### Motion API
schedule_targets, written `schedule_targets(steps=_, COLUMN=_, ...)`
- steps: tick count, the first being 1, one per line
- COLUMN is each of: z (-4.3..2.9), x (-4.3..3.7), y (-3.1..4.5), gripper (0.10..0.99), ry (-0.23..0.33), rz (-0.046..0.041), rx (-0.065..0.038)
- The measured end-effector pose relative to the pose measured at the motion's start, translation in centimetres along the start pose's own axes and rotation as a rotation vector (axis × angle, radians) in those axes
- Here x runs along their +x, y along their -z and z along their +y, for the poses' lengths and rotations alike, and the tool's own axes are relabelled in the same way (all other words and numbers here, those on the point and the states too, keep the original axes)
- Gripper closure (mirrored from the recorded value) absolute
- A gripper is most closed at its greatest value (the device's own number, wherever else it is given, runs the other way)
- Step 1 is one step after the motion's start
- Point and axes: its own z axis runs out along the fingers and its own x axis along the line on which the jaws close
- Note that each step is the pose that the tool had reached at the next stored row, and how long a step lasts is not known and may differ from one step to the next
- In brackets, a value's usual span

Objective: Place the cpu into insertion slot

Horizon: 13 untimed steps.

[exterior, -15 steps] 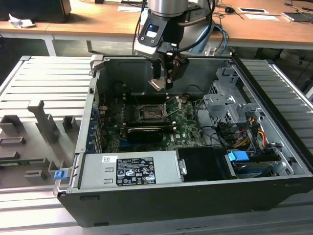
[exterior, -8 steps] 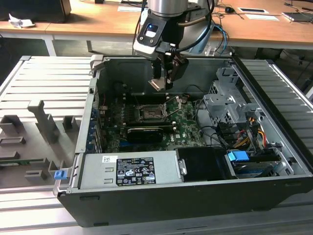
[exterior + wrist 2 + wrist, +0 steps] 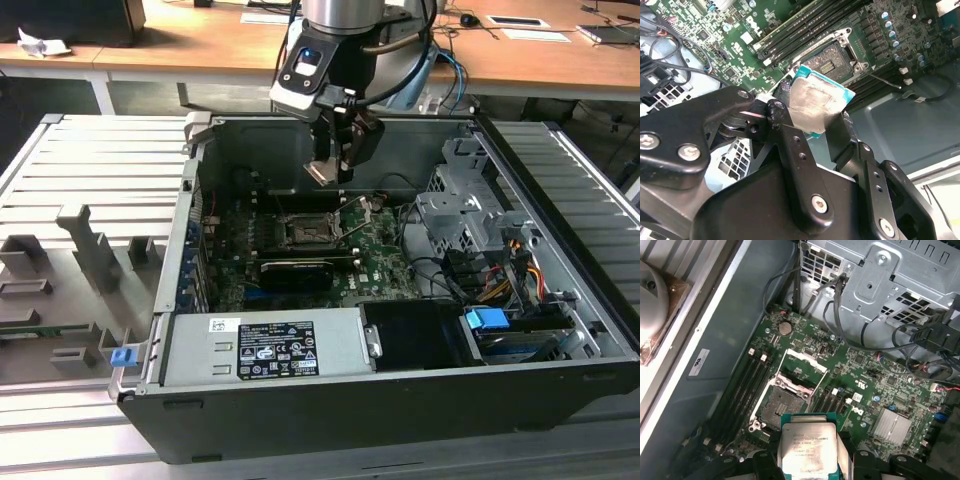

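Observation:
The cpu (image 3: 815, 105) is a small square chip with a silver-grey top and green edge. My gripper (image 3: 812, 117) is shut on the cpu and holds it in the air above the motherboard. In the exterior view the gripper (image 3: 330, 170) hangs inside the open computer case, with the cpu (image 3: 321, 172) at its tip, a short way above and behind the insertion slot (image 3: 308, 231). The insertion slot (image 3: 781, 402) is a dark square socket with a silvery frame, its cover plate flipped up and its lever out. The first wrist view shows the cpu (image 3: 807, 447) close to the socket, apart from it.
The open case (image 3: 400, 400) lies on a ribbed grey table. A power supply (image 3: 270, 350) sits at its front, a drive cage (image 3: 460, 210) with cables on the exterior view's right. Memory slots (image 3: 747, 390) flank the socket. A long black card (image 3: 297, 272) lies in front of it.

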Motion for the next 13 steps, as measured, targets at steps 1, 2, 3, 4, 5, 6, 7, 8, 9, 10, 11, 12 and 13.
schedule_targets(steps=1, z=0.0, x=0.0, y=-0.01, gripper=0.557, ry=-0.002, rz=-0.0001, rx=0.0)
schedule_targets(steps=2, z=0.0, x=0.0, y=-0.02, gripper=0.557, ry=-0.004, rz=-0.0002, rx=0.0)
schedule_targets(steps=3, z=0.0, x=0.0, y=-0.05, gripper=0.557, ry=-0.004, rz=-0.0003, rx=0.0)
schedule_targets(steps=4, z=0.0, x=0.0, y=-0.08, gripper=0.557, ry=-0.004, rz=-0.0003, rx=0.0)
schedule_targets(steps=5, z=0.0, x=0.0, y=-0.1, gripper=0.557, ry=-0.004, rz=-0.0003, rx=0.0)
schedule_targets(steps=6, z=-0.01, x=0.0, y=-0.11, gripper=0.557, ry=-0.004, rz=-0.0003, rx=0.0)
schedule_targets(steps=7, z=-0.01, x=0.0, y=-0.14, gripper=0.557, ry=-0.004, rz=-0.0003, rx=0.0)
schedule_targets(steps=8, z=-0.01, x=0.0, y=-0.16, gripper=0.557, ry=-0.004, rz=-0.0003, rx=0.0)
schedule_targets(steps=9, z=-0.01, x=0.0, y=-0.19, gripper=0.557, ry=-0.004, rz=-0.0002, rx=0.0)
schedule_targets(steps=10, z=-0.01, x=0.0, y=-0.22, gripper=0.557, ry=-0.004, rz=-0.0002, rx=0.0)
schedule_targets(steps=11, z=-0.01, x=-0.01, y=-0.23, gripper=0.557, ry=-0.004, rz=-0.0003, rx=0.0)
schedule_targets(steps=12, z=-0.02, x=0.0, y=-0.29, gripper=0.557, ry=-0.004, rz=-0.0003, rx=0.0)
schedule_targets(steps=13, z=-0.02, x=-0.01, y=-0.34, gripper=0.557, ry=-0.004, rz=-0.0002, rx=0.0)
